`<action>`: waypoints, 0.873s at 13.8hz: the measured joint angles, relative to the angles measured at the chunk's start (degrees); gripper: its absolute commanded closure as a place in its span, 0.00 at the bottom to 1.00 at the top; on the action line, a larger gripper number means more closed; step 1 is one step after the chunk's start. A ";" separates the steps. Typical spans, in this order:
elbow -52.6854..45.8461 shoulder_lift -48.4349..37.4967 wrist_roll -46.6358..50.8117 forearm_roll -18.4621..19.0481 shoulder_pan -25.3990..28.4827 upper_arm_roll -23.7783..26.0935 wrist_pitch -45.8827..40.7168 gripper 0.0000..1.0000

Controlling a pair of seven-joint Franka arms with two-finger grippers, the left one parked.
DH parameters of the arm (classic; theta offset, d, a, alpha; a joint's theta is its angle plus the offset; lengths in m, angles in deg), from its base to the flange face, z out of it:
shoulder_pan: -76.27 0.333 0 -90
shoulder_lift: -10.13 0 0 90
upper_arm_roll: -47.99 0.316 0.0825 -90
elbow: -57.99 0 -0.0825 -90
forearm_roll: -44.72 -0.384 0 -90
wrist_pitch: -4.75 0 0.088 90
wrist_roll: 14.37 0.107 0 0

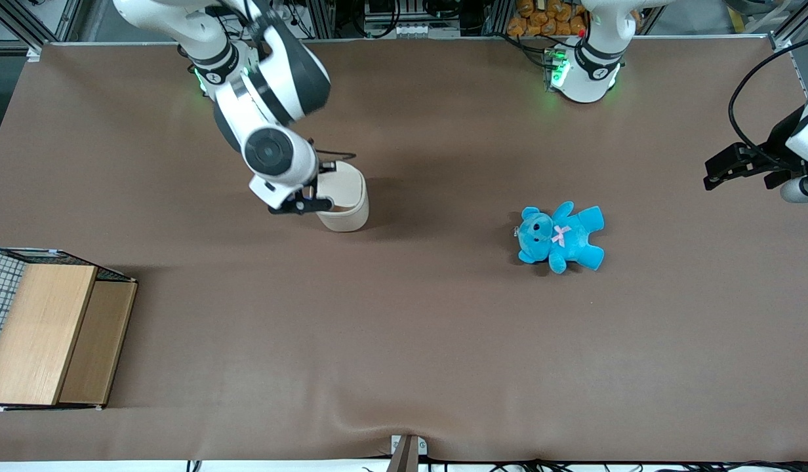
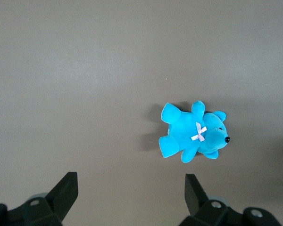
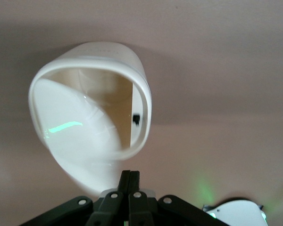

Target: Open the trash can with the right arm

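The cream-white trash can point(image 1: 345, 203) stands on the brown table, with the right arm's wrist point(image 1: 273, 154) over its working-arm side. Its body and rim also show in the right wrist view point(image 3: 144, 101). The flat lid point(image 3: 78, 141) is tilted up off the rim, so the tan inside point(image 3: 111, 101) shows. My right gripper point(image 1: 304, 204) sits at the can's rim, by the raised lid's edge. In the right wrist view the gripper point(image 3: 130, 174) has its two black fingers pressed together with nothing between them, right at the lid's edge.
A blue teddy point(image 1: 560, 236) lies on the table toward the parked arm's end; it also shows in the left wrist view point(image 2: 193, 134). A wooden box point(image 1: 46, 334) with a mesh side stands nearer the front camera, at the working arm's end.
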 measured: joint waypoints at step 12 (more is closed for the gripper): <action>-4.65 -7.03 -22.74 3.27 -20.68 -2.01 -3.80 1.00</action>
